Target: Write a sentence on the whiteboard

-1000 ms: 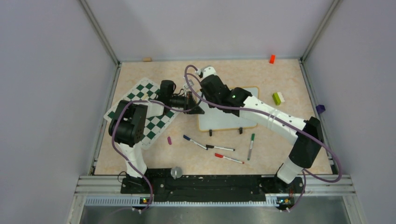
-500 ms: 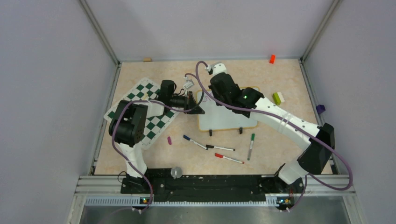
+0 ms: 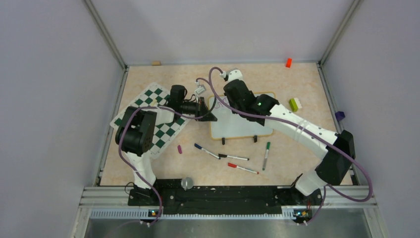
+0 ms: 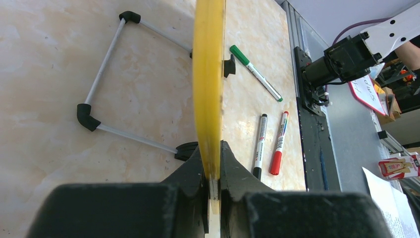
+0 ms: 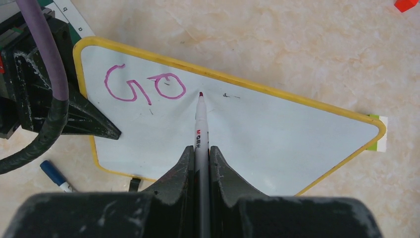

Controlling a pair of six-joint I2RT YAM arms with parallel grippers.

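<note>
Over the whiteboard [image 5: 257, 134], our right gripper [image 5: 200, 151] is clenched on a purple marker [image 5: 200, 121]. The barrel is pinched between both fingers and the tip points at the white face. We judge the tip to be at the surface or a hair above it; the wrist view does not settle which.

Just beside the tip, toward the board's left end, the sentence [image 5: 143, 88] amounts to two purple letters, a G and an O, high in that corner. The rest of the board is bare apart from a few faint specks.

At the board's left short edge, our left gripper [image 4: 212, 166] is clamped on the yellow frame, bracing the board.

Spare pens [image 3: 234, 157] lie on the table just off the board's near long edge, and a chessboard mat [image 3: 161, 130] lies beyond its left edge.

We read this as the writing step, barely begun, with the third letter about to start. The next move calls for light, even pressure as the tip traces a round stroke matching the O in height and spacing. The left grip should stay firm so the board does not skid under the pen.
</note>
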